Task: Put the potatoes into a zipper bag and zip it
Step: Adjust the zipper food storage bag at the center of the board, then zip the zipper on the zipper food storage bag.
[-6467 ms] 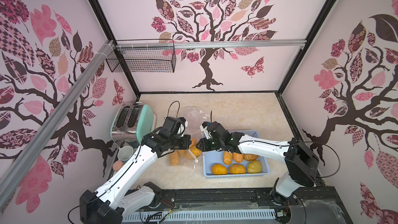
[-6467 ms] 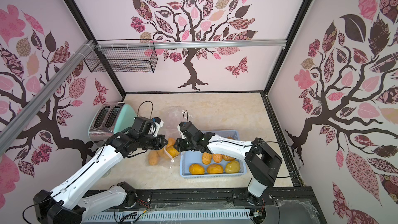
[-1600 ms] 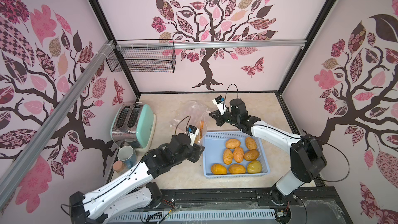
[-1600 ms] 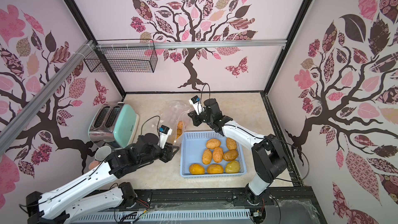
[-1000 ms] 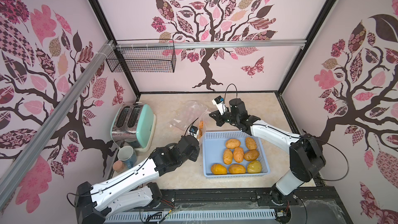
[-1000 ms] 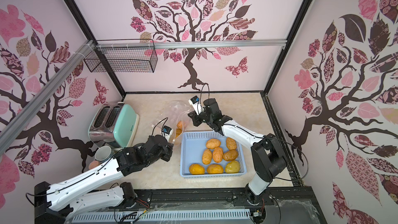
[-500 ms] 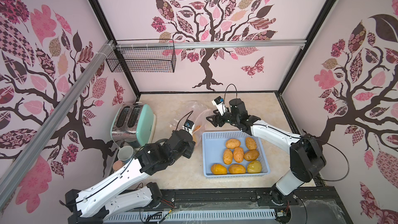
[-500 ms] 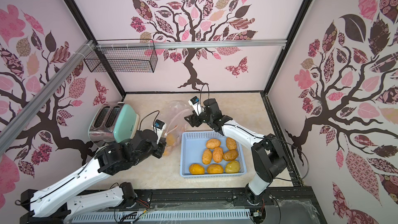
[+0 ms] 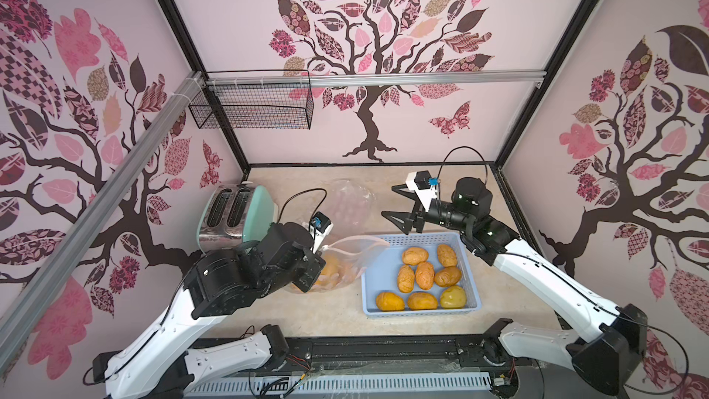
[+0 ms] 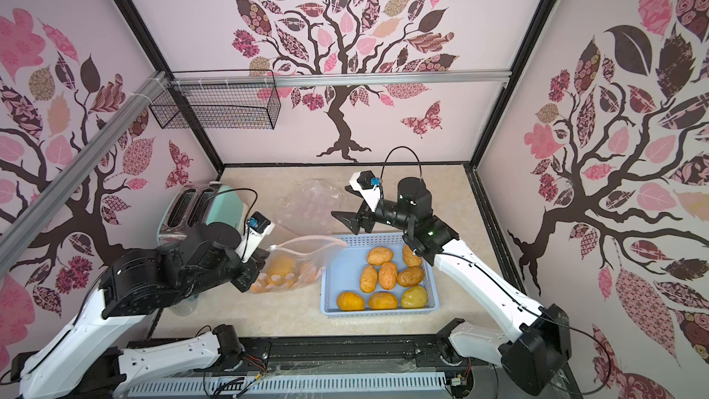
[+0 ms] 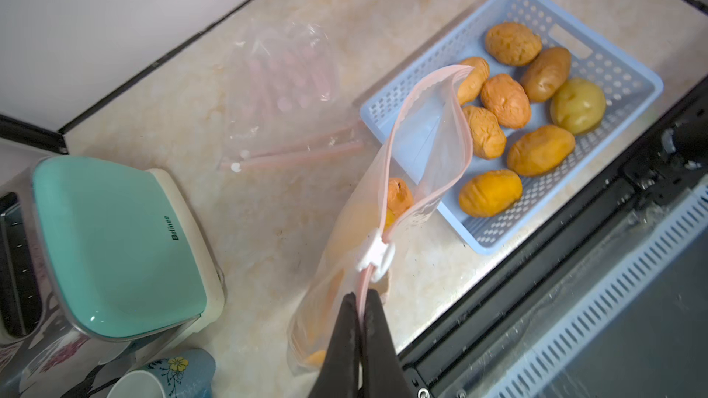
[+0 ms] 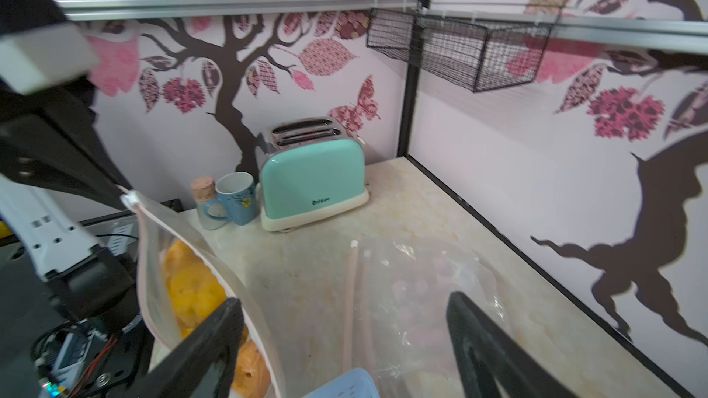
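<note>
Plastic is all my left claw (image 11: 361, 298) has hold of. It is squeezed flat on the pink zip strip of the zipper bag (image 11: 425, 139), just behind the white slider (image 11: 377, 252). I judge the pinch is there to anchor that end of the seal and hold the sack up off the counter (image 9: 337, 312).

The bag's mouth gapes, and its far lip droops over the near corner of the blue basket (image 9: 420, 310), which puts the opening right beside the supply. A few potatoes (image 9: 330, 268) already sit in the bag's belly. Eight more potatoes (image 11: 505, 100) lie loose in the basket, one of them yellow-green.

My right claw (image 9: 387, 200) is spread wide and holds nothing. It hangs above the basket's far corner, to the right of a second bag (image 9: 351, 201) that lies flat and empty on the counter. From there it could drop onto a potato or take the free lip of the bag. With this much still in the basket, zipping looks some way off.
</note>
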Controlling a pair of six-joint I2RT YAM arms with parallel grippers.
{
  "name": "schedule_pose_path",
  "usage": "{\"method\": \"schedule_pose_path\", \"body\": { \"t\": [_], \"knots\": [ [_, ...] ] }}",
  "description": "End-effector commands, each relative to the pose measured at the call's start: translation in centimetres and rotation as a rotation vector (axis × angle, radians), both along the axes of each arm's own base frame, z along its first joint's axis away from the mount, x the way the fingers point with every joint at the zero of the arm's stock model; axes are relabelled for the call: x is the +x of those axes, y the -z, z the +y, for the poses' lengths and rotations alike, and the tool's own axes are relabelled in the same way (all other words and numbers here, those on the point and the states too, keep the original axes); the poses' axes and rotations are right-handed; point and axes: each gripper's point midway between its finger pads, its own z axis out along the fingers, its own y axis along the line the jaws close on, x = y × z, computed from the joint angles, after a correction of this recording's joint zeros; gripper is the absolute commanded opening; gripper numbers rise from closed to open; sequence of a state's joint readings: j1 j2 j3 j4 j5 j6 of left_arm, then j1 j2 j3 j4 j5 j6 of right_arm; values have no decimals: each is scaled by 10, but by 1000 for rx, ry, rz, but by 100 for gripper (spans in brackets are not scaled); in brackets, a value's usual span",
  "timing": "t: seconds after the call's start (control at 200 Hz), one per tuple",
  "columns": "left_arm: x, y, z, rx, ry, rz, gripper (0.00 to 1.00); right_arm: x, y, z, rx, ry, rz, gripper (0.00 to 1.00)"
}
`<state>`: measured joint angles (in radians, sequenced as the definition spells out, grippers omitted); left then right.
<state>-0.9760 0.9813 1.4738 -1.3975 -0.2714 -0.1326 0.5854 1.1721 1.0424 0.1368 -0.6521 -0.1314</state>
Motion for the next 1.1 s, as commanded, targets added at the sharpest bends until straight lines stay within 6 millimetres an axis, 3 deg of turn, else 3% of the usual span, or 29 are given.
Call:
{"method": "schedule_pose_path", "body": {
  "t": [0.0,0.14,0.25,0.605,0.795,1.095],
  "knots": [
    [-17,13,-9,35,102,102,0,-48,10,22,1,-220,46,79],
    [-22,22,-12,35,127,139,0,-85,23,46,-16,-390,43,74],
    [-23,24,-16,23,144,138,0,-87,25,56,24,-412,46,64],
    [-24,25,-26,12,177,161,0,-99,37,82,94,-555,-15,64],
    [-23,27,-27,16,174,160,0,-105,55,101,82,-619,22,63],
    [-21,33,-28,32,174,164,0,-112,64,114,82,-668,52,51]
  ]
}}
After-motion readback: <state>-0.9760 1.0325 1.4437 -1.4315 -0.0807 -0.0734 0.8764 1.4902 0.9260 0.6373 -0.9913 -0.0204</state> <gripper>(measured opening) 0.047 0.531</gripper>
